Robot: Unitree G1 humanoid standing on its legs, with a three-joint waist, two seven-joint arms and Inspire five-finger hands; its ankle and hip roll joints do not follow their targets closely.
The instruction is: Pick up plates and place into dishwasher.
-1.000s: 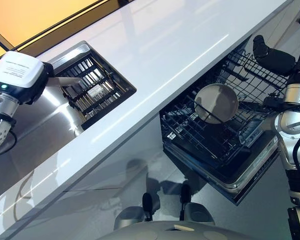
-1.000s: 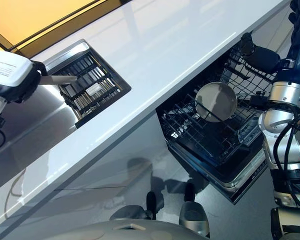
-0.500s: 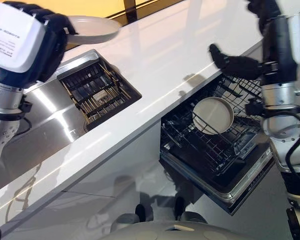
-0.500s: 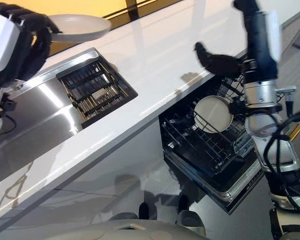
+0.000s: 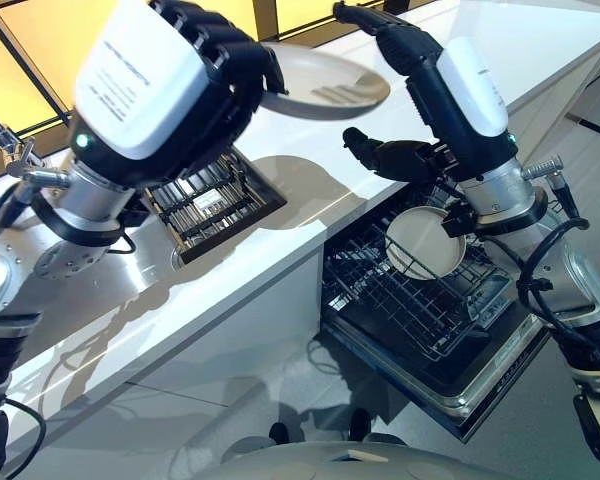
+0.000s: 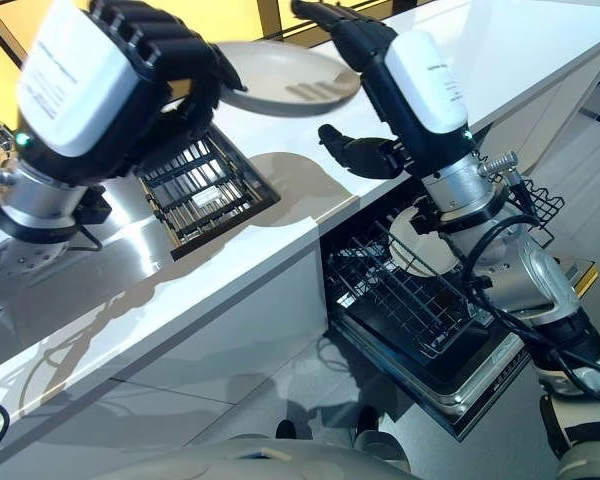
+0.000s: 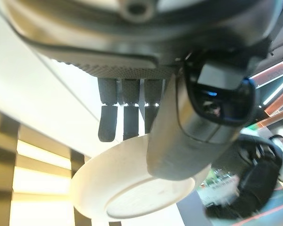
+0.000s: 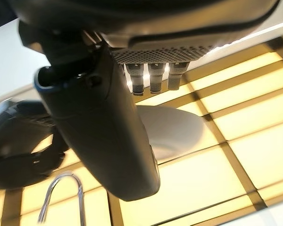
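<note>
Change: left hand (image 5: 205, 60) risen from beside the sink rack to high over the counter, now carrying a white plate (image 5: 325, 85); right hand (image 5: 400, 50) lifted out of the dishwasher area and brought up to the plate's far edge.
Left hand: curled round the near rim of the plate, fingers (image 7: 125, 117) over the top, thumb beneath, held roughly level above the counter.
Right hand: fingers extended and loose at the plate's edge, thumb (image 5: 380, 155) spread below; contact with the plate not clear, nothing clasped.
Second plate (image 5: 423, 240): lying nearly flat in the lower dishwasher rack (image 5: 410, 300), pulled out below the counter edge.
Surface: glossy white counter (image 5: 230, 260), steel sink (image 5: 130, 250) with a dark drying rack (image 5: 210, 200) set in it.
Room: amber-lit panels with dark frames (image 5: 40, 40) behind the counter, pale floor below.
</note>
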